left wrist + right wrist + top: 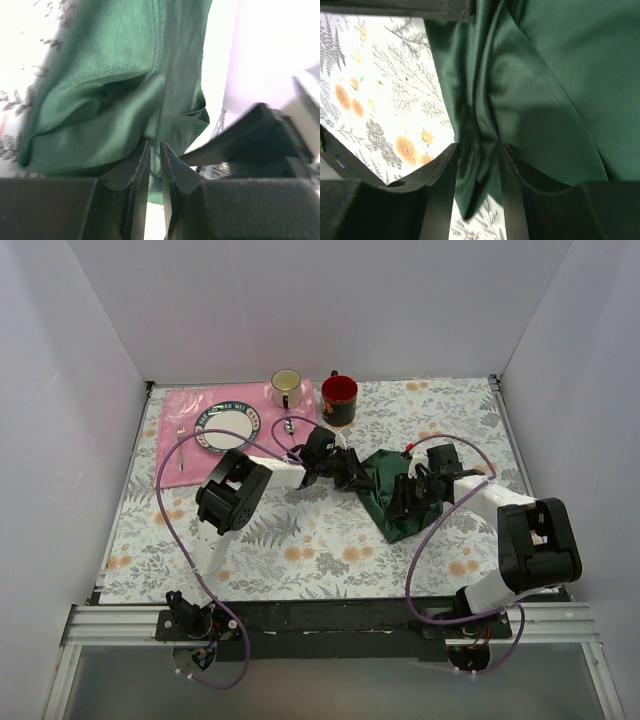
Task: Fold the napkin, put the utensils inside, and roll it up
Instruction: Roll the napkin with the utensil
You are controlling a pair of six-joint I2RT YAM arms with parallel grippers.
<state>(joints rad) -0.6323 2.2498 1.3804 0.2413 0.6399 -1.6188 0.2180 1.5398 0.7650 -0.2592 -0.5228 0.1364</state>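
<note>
Folding step: in hand, by my read; napkin [382, 490] lies bunched on desk [300, 540], right of centre, between the arms.
Left fingers [134, 170]: clamped on a napkin edge.
Right fingers [440, 175]: opening around a cloth ridge.
Next: probably lift and spread together without slipping, then lay flat.
Views: top shows the whole heap; only wrists show the grips.

Lettering circles plate [207, 417] rim, too small to read. No other legible text anywhere.
</note>
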